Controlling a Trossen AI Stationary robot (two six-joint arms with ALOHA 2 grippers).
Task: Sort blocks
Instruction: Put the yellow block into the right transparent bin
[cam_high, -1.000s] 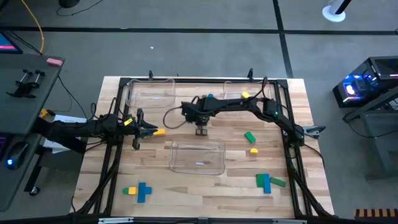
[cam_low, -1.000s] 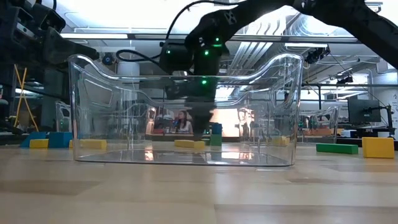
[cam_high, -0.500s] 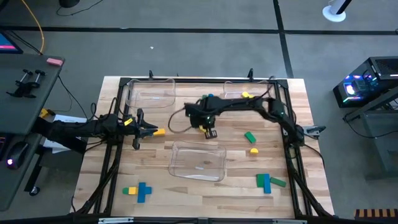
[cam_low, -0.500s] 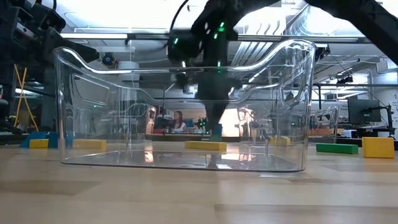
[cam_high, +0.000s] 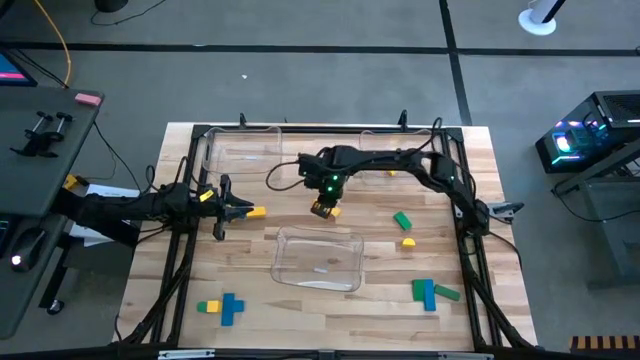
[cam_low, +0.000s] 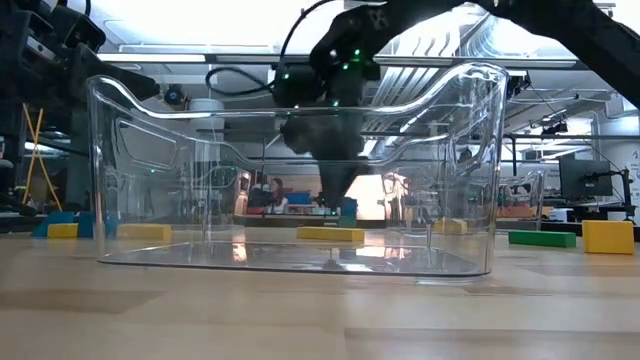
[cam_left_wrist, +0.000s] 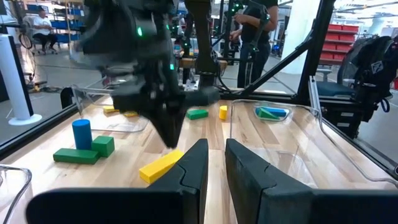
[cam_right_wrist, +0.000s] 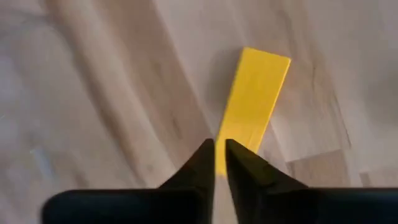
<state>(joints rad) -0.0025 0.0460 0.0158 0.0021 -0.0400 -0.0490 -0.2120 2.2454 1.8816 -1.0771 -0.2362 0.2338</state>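
The right hand (cam_high: 322, 209) is poised low over a yellow bar block (cam_right_wrist: 254, 99) that lies flat on the table (cam_high: 330, 310), just behind the nearest clear tray (cam_high: 318, 256). Its fingers stand narrowly parted, with only a slim gap between the tips, and nothing is held; the tips are lined up with the near end of the bar, probably so that it can be taken across its narrow width. The bar is set close to the tray's far wall, so the drop into it would be short. The left hand (cam_left_wrist: 213, 163) waits near the table's left edge, fingers narrowly apart and empty, with another yellow bar (cam_high: 253, 212) just beside it. Green, blue and yellow blocks remain scattered toward the near corners and the right side, so the sorting is judged far from complete.
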